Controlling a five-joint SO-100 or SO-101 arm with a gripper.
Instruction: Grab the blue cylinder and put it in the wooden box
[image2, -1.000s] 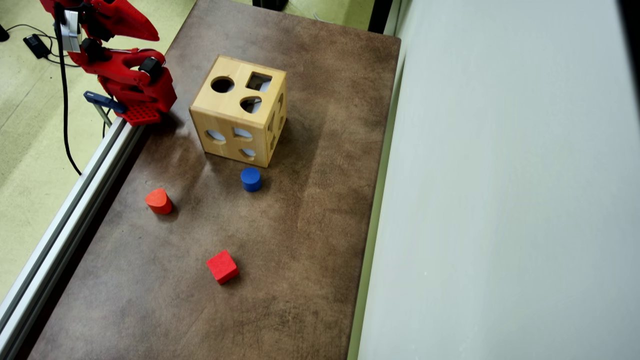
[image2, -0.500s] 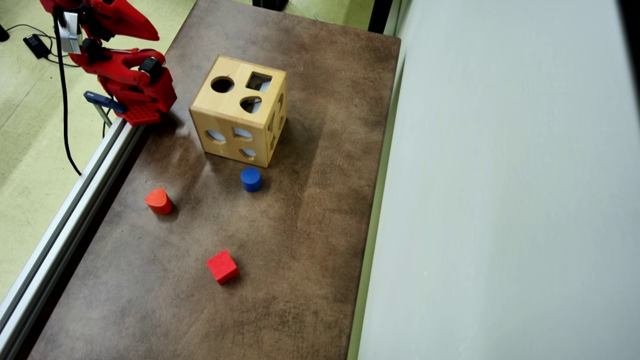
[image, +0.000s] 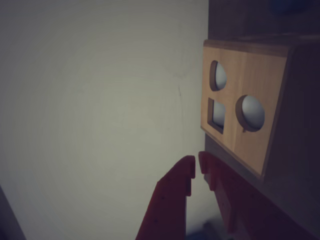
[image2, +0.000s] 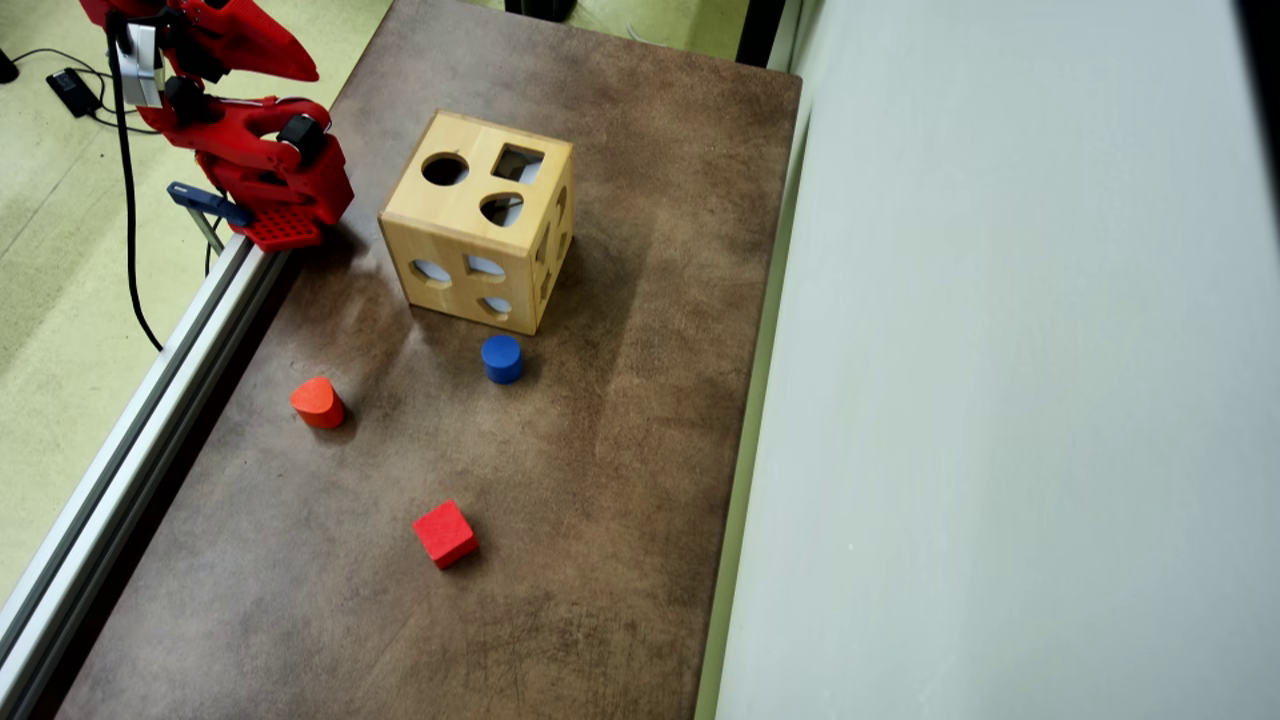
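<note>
Hand (image: 196, 169) nearly closed, empty; wooden box (image: 240, 112) cut off; blue cylinder (image2: 501, 358) apart.

- Brown, mottled table (image2: 600, 450), kinda worn-looking, running from top to bottom of the overhead view.
- Pale grey-white wall (image2: 1000, 400) right up against its right edge; shows in the wrist view too (image: 100, 100), dim and plain.
- Aluminium rail (image2: 130, 450) along the left edge.
- Yellow-green floor (image2: 50, 280) beyond that, with a black cable (image2: 128, 200) and a small black power brick (image2: 72, 90) lying on it.
- Soft, even light, faint shadows.
</note>
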